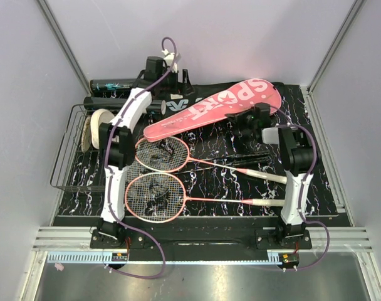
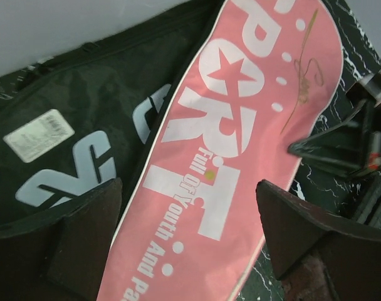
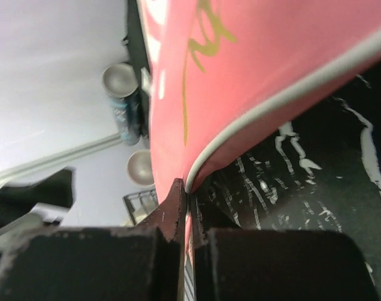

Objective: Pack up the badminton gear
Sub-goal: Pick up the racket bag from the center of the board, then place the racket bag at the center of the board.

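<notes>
The pink "SPORT" racket case (image 1: 215,108) lies slantwise across the black bag (image 1: 178,100) at the back of the mat. My right gripper (image 1: 250,119) is shut on the case's grey piped edge (image 3: 189,188), and the pink cover (image 3: 240,63) lifts away above it. My left gripper (image 1: 181,80) hovers open over the case (image 2: 240,125) and bag (image 2: 71,125), with one finger (image 2: 84,232) on each side of the lettering and nothing held. Two pink-framed rackets (image 1: 162,153) (image 1: 155,197) lie in front, white handles to the right. Two dark tubes (image 1: 112,84) (image 1: 99,101) lie at the back left.
A black wire basket (image 1: 71,150) stands at the left edge of the mat with a cream round disc (image 1: 96,128) in it. Grey walls close in the left, back and right sides. The tubes' ends (image 3: 121,94) and the basket corner (image 3: 137,204) show in the right wrist view.
</notes>
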{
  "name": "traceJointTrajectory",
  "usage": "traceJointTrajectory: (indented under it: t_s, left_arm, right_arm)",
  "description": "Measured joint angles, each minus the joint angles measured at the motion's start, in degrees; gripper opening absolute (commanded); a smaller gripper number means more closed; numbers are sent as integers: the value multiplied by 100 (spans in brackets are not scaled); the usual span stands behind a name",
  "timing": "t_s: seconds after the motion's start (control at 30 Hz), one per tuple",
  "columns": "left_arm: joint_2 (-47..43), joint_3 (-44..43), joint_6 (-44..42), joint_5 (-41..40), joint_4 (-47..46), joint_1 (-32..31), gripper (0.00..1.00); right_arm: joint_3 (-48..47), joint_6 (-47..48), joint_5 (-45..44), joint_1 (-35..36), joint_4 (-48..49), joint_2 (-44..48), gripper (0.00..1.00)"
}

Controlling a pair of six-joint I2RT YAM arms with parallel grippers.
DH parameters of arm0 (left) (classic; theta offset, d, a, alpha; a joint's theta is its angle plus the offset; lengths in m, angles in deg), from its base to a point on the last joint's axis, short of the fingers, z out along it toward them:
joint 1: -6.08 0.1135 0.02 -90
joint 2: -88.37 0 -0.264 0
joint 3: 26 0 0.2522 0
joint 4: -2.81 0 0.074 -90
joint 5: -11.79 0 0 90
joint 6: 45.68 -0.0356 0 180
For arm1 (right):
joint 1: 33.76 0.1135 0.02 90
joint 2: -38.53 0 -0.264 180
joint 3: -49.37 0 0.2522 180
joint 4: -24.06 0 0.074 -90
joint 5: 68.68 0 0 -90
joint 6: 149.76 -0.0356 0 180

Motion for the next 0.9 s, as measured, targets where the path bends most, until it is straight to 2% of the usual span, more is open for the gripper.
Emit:
traceJointTrajectory:
  t_s: [0.2, 0.4, 0.57, 0.6, 0.67, 0.7, 0.73, 0.77, 0.9]
  left_arm:
    - [629, -262, 258, 195, 2, -225, 91]
    - [708, -116, 629, 378, -44, -420, 89]
    - [710, 249, 1104, 691, -116, -634, 88]
    - [708, 402, 1241, 739, -181, -684, 88]
    - [708, 717, 1405, 769, -315, -785, 88]
    - [708, 916, 1456, 767, -363, -837, 83]
    - [708, 1097, 1504, 743, -367, -903, 80]
    - [708, 1257, 1554, 710, -356, -962, 79]
    - [529, 1873, 1742, 634, -684, -1117, 79]
  right_arm:
    - [225, 319, 1285, -619, 345, 546, 0]
    - [323, 975, 2846, -1204, 354, 925, 0]
    - [555, 1355, 3539, -1296, 313, 1067, 0]
    - [597, 1425, 3624, -1292, 249, 1108, 2]
    - [638, 1687, 3670, -1294, -103, 1237, 18]
    - [612, 1982, 3585, -1292, -505, 1325, 26]
    - [573, 2317, 3407, -1285, -1019, 1438, 36]
    - [511, 2632, 3213, -1292, -1523, 1547, 53]
    - [-9, 3836, 1685, -1309, -3615, 1893, 67]
